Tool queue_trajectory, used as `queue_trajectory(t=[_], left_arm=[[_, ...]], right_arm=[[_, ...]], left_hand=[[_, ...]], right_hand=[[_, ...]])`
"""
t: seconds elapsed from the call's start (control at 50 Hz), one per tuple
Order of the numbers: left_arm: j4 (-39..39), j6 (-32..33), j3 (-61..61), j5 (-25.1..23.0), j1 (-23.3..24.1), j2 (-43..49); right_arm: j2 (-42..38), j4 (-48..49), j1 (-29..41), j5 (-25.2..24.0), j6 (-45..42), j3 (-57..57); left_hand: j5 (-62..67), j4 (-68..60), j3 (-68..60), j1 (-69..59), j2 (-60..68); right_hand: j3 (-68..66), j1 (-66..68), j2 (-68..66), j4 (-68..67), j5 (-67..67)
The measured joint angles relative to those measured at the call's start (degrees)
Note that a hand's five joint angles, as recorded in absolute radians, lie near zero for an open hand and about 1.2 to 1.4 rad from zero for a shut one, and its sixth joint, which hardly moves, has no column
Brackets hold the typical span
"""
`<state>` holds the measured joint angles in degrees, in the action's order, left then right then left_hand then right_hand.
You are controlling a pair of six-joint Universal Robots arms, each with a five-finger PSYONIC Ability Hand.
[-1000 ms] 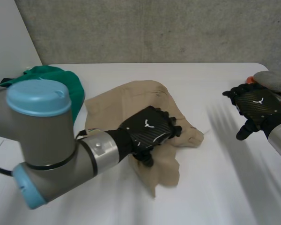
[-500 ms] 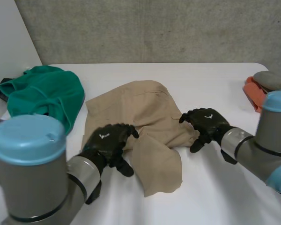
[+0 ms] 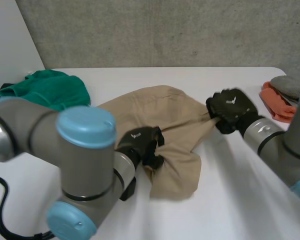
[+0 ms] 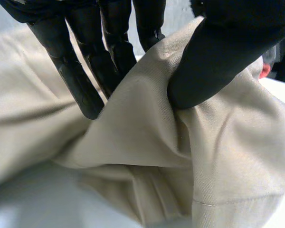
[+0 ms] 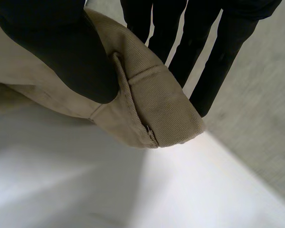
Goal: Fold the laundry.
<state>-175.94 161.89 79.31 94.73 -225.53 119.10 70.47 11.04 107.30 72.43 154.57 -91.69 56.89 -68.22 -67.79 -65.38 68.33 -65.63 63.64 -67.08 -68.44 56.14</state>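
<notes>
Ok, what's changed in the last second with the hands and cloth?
The right hand came in from the table's right side and now pinches a corner of the beige cloth, drawing it rightward. The left hand now pinches a fold near its middle. The green garment and orange-grey pile stayed put.

Head camera overlooks table [image 3: 190, 80]; wrist cameras closely share the cloth [image 4: 228, 156].

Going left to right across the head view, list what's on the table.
Green cloth → left hand, pinching the tan cloth → right hand, gripping that cloth's other end → orange cloth.
</notes>
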Motion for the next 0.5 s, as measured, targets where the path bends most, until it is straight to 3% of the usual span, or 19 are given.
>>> queue_trajectory(t=[0.12,0.26,0.4,0.5], left_arm=[[4.4,4.1,0.5,-0.4,-2.1,-9.8],[8.9,19.8,1.1,-0.8,-3.6,-17.0],[10.0,35.7,0.4,-0.2,-3.8,-10.1],[9.0,40.7,-4.1,0.5,-4.2,-1.3]], right_arm=[[10.3,-7.5,0.1,1.8,-9.8,0.9],[17.1,-24.2,0.3,4.4,-15.9,6.0],[11.1,-38.1,0.9,5.9,-25.0,8.2],[3.8,-39.6,1.3,8.0,-28.0,10.1]], left_hand=[[0.4,-0.3,0.0,0.0,0.0],[0.8,-0.3,-0.4,0.0,0.2],[0.8,-0.3,-0.4,0.0,0.3],[0.8,-0.5,-0.4,0.0,0.3]], right_hand=[[-0.6,0.0,0.0,0.0,0.0],[-1.1,0.0,0.0,-0.1,0.0],[-2.1,0.0,0.0,-0.1,0.2],[-2.1,0.0,0.0,-0.1,0.3]])
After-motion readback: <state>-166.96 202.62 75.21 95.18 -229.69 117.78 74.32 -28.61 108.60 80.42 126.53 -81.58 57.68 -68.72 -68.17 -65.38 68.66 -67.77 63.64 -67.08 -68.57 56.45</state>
